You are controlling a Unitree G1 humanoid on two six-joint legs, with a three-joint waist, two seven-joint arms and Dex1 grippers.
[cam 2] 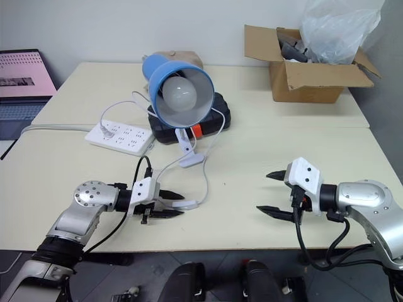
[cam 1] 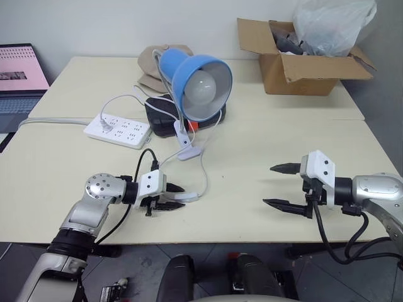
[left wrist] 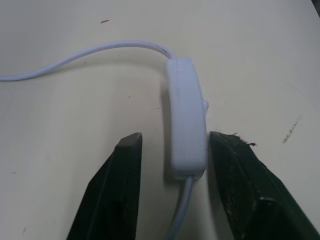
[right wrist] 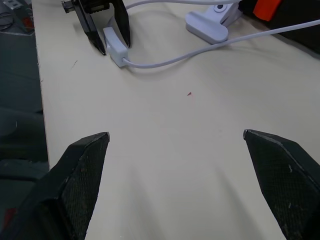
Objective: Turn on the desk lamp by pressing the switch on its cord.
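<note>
The desk lamp (cam 1: 195,78) stands at the table's middle back on its white clip base (cam 1: 187,151); its blue shade and white bulb face me, and the bulb looks unlit. The thin white cord (cam 1: 203,173) runs from the clip toward the front edge and passes through the small white switch (left wrist: 186,120). My left gripper (cam 1: 179,196) lies low over the table with its jaws either side of the switch. One finger (left wrist: 225,155) touches the switch's side, while the other finger (left wrist: 127,155) stands a small gap away. My right gripper (cam 1: 269,185) hovers wide open and holds nothing, well to the right.
A white power strip (cam 1: 118,129) with a thick grey cable lies back left. Behind the lamp sit a black case (cam 1: 165,113) and a beige cloth (cam 1: 157,63). A cardboard box (cam 1: 302,63) with a plastic bag stands back right. A laptop (cam 1: 19,75) is far left.
</note>
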